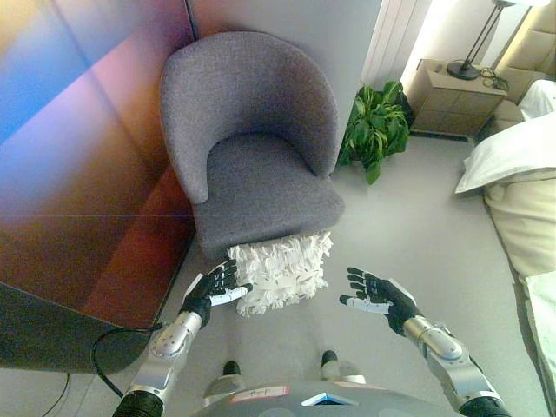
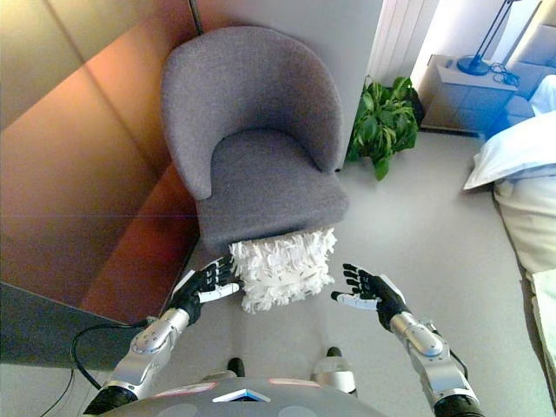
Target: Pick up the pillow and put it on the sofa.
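Note:
A white shaggy pillow [image 1: 282,269] lies on the floor, leaning against the front of a grey armchair [image 1: 256,148] that serves as the sofa. My left hand [image 1: 213,289] is open, with its fingertips at the pillow's left edge. My right hand [image 1: 378,291] is open and empty, a short way to the right of the pillow and not touching it. The armchair's seat [image 2: 261,178] is bare.
A wooden wall panel [image 1: 78,156] runs along the left. A potted plant [image 1: 375,129] stands right of the armchair. A bed with white pillows [image 1: 512,152] is at the right edge, a nightstand [image 1: 452,100] with a lamp behind it.

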Controlling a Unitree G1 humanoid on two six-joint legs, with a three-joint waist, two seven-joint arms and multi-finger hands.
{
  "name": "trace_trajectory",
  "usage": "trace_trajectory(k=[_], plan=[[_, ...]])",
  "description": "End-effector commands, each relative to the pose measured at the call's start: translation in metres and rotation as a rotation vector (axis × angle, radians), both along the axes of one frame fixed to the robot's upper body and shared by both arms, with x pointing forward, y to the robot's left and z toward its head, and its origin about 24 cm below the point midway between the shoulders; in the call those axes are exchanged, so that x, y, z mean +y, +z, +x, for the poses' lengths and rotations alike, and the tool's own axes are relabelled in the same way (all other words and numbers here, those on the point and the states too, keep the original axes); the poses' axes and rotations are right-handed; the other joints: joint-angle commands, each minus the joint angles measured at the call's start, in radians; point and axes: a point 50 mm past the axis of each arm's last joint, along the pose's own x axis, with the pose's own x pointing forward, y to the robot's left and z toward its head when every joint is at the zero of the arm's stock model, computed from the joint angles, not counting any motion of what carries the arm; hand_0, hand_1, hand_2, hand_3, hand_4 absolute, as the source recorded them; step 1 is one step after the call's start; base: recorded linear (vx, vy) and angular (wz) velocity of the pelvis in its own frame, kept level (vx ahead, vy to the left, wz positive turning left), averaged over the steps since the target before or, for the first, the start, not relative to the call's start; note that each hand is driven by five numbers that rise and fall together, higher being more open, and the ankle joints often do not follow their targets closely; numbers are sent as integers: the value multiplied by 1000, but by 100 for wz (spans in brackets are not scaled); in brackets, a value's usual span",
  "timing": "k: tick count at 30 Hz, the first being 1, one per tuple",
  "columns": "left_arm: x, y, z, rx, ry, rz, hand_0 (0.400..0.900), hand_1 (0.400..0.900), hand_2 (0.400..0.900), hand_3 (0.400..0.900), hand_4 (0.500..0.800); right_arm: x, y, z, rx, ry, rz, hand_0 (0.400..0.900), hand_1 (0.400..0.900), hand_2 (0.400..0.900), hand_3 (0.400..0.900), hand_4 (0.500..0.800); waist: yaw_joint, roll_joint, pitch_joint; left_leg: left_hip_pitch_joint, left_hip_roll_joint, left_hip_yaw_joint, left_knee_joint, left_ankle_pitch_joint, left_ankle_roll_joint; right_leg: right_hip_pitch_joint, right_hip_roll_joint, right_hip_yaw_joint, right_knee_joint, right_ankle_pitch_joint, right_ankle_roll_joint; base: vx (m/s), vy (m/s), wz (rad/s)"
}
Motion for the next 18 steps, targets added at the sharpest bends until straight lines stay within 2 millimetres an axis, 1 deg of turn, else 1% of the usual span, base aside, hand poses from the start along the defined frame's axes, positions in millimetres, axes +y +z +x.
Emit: trace_trajectory(k=[1,4,13,18], plan=[[-3,40,42,-239,-52,-5,900,900,900,900,800,10,34,34,-230,27,59,900,900,900,900,800,18,-28,-24,-40,-20,6,72,-98,34,-49,35,-4,21,-8,-7,0,0,0],[-4,38,42,-232,-39,-29,900,900,900,900,800,10,34,35,-234,32,59,900,900,900,900,800,17,-28,-24,-39,-18,6,71,-98,34,-48,36,-4,23,-10,-8,0,0,0],[-4,41,44,-241,-48,-21,900,900,900,900,800,9,36,34,-240,33,53,900,900,900,900,800,14,-23,-15,-43,-13,3,75,-97,29,-48,40,-6,26,-18,-11,6,-10,1],[-7,42,45,-245,-70,-36,900,900,900,900,800,7,42,37,-268,41,42,900,900,900,900,800,11,-18,-11,-46,-4,0,84,-98,23,-47,49,-9,31,-27,-17,17,-38,3]])
